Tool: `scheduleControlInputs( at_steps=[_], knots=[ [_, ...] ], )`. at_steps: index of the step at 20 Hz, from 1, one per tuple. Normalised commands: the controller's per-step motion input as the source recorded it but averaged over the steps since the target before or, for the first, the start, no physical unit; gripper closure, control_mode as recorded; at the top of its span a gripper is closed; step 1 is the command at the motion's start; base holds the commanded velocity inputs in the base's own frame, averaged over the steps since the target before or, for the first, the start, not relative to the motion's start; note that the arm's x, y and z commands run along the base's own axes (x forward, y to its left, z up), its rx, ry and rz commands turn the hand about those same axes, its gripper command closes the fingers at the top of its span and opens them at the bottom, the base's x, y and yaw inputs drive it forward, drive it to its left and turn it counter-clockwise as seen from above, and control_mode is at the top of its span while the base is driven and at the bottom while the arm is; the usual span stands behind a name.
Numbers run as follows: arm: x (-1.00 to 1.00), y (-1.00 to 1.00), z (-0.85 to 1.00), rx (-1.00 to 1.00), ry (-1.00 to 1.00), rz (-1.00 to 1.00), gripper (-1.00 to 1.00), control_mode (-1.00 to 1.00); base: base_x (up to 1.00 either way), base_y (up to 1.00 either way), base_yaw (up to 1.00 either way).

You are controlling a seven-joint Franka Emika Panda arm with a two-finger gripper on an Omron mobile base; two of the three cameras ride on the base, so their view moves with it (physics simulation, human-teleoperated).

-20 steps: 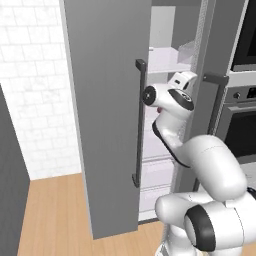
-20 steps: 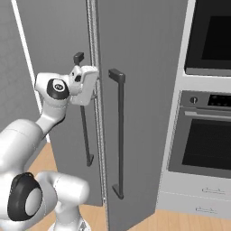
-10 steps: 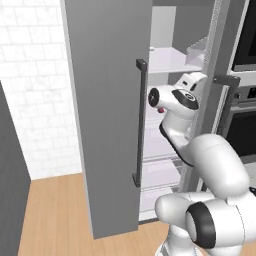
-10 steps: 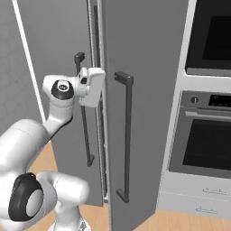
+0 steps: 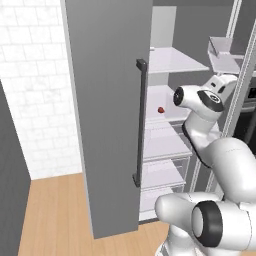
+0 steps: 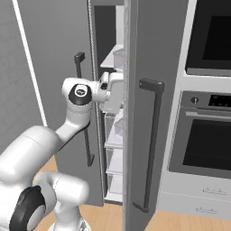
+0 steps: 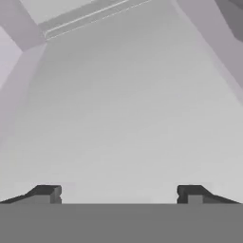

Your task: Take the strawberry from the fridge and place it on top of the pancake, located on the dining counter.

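Over on the left, white brick wall [image 5: 35,90] and a wood floor [image 5: 55,215], then the fridge [image 5: 107,115] with its left door shut, the dark bar handle [image 5: 139,122] running down its edge. Inside, white shelves [image 5: 172,60] are stacked one above another, and there it is: the strawberry [image 5: 161,110], a tiny dark red dot sitting on the middle shelf around the middle of its visible part. Just right of it, the arm's wrist [image 5: 202,100] is reaching into the fridge opening at about that shelf's height (the strawberry sits apart from it, not touched). From the right base view, the hand [image 6: 110,92] pokes in between the two doors, the right door [image 6: 155,113] standing partly open, edge toward us. Further right, the black built-in oven [image 6: 207,135]. The tool [image 7: 118,193] has its tips spread wide apart with nothing between them, facing a pale grey inner surface.
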Motion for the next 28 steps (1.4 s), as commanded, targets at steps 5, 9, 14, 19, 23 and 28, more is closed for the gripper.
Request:
scheduleControlInputs(
  at_steps=[5,9,14,19,23,28],
  knots=[
    [-0.27,-0.86,0.0,0.0,0.0,-0.18,-1.0,-1.0,0.0,0.0,0.0],
    [-0.04,-0.79,0.0,0.0,-0.01,-0.18,-1.0,-1.0,0.0,0.0,0.0],
    [-0.02,-0.65,0.0,0.0,-0.08,-0.15,-1.0,-1.0,0.0,0.0,0.0],
    [-0.51,-0.06,0.0,0.0,-0.25,-0.05,-1.0,-1.0,0.0,0.0,0.0],
    [-0.75,0.53,0.0,0.0,-0.2,0.0,-1.0,-1.0,0.0,0.0,0.0],
    [-0.68,0.85,0.0,0.0,-0.15,0.0,-1.0,-1.0,0.0,0.0,0.0]
  ],
)
